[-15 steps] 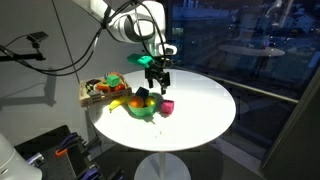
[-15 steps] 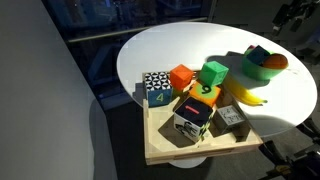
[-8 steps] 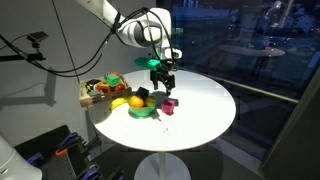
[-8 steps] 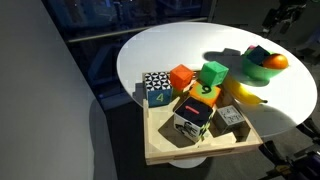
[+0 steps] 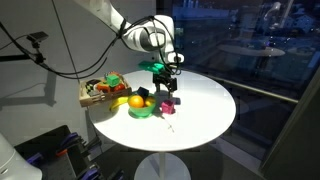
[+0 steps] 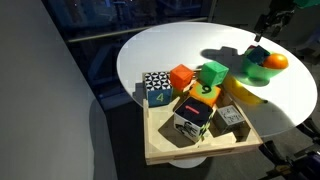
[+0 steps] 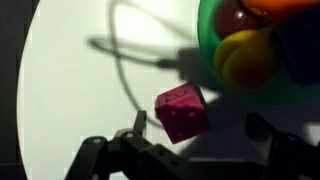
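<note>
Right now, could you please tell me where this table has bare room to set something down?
The round white table is bare from the magenta cube out to the rim away from the green bowl of fruit. Crowded: that bowl, the wooden tray of blocks, and the open gripper over the cube.

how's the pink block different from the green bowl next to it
The pink block is a small cube with flat faces; the green bowl is round and much wider. The block is solid and carries nothing, while the bowl holds food, including a yellow fruit. The block lies under the open gripper; the bowl sits off to one side of it. Both rest on the white table, close together.
</note>
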Motion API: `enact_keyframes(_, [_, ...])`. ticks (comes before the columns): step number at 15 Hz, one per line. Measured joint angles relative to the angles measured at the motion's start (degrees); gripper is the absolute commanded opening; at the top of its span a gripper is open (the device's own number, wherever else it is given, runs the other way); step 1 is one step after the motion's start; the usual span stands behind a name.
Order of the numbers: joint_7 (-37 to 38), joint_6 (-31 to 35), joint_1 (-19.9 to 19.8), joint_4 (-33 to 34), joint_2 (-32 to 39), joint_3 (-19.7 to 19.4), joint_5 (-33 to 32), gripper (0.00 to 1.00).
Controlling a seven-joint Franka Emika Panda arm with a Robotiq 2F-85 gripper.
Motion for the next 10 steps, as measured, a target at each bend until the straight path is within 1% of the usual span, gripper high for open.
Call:
enact_keyframes(5, [-0.5,0.0,0.0,2.2,2.8,0.0,-0.5,1.00])
enact_keyframes(10, [-2.2,0.8,0.0,2.9,5.3,0.0,-3.4,1.00])
